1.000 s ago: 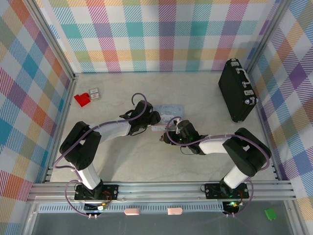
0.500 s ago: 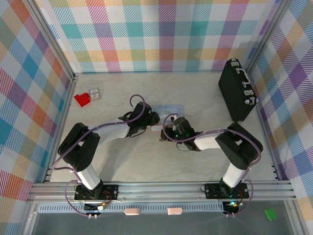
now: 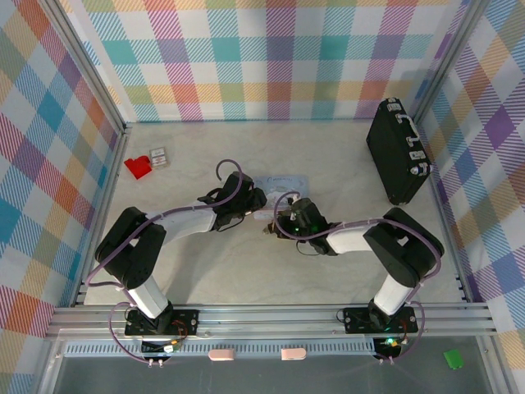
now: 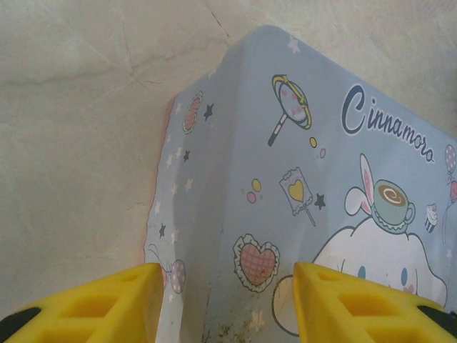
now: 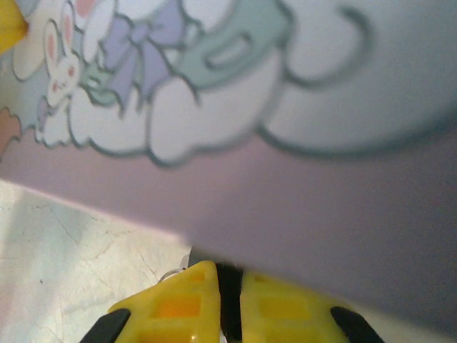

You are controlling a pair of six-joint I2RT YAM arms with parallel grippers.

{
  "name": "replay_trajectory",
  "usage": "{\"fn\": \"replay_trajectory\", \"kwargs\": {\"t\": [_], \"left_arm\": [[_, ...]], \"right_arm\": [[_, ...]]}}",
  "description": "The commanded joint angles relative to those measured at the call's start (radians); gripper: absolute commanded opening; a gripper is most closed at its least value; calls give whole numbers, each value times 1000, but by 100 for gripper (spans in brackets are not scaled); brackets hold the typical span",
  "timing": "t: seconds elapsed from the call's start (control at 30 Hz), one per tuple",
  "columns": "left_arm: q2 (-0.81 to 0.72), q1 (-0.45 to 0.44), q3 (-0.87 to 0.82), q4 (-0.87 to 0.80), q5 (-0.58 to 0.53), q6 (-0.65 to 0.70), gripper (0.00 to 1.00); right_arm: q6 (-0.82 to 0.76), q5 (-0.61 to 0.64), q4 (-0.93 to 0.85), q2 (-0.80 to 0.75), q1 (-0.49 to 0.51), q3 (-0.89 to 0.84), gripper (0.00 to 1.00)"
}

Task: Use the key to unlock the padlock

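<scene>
So, left gripper (image 3: 257, 199): I see its yellow fingers (image 4: 107, 304) spread wide apart and holding nothing, with the tin's printed lid showing between them in the left wrist view.
Right gripper (image 3: 271, 229): its fingers (image 5: 178, 304) are drawn almost together on a narrow dark piece (image 5: 228, 275); I cannot tell what that piece is (the lens sits very close and the picture is soft).
Cartoon tin (image 3: 285, 183): pastel blue and flat on the table, with both grippers' tips at its near side; the lid carries "Cinnamoro" lettering and a white long-eared figure.
Wire ring (image 5: 171, 274): thin, just beside the right gripper's fingertip, at the tin's edge.
Padlock: I cannot pick it out with any certainty; from above, a tiny speck (image 3: 265, 231) sits at the right gripper's tips, just off the tin's near edge, too small to name.
Black briefcase (image 3: 399, 152): at the far right by the wall, well apart from both arms.
Red plastic piece (image 3: 137, 167): far left, with a small pale packet (image 3: 158, 156) just beside it.
Table (image 3: 205, 263): pale and marbled.
</scene>
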Motion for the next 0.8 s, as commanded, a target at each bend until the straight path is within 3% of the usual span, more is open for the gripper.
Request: {"fn": "replay_trajectory", "kwargs": {"t": [0.0, 0.5, 0.77], "left_arm": [[-16, -4, -33, -93, -48, -16, 49], [-7, -37, -48, -51, -37, -41, 48], [-29, -41, -32, -38, 5, 8, 51]], "right_arm": [[55, 13, 0, -49, -17, -47, 8], [209, -109, 115, -124, -129, -99, 7], [122, -70, -114, -245, -147, -90, 8]]}}
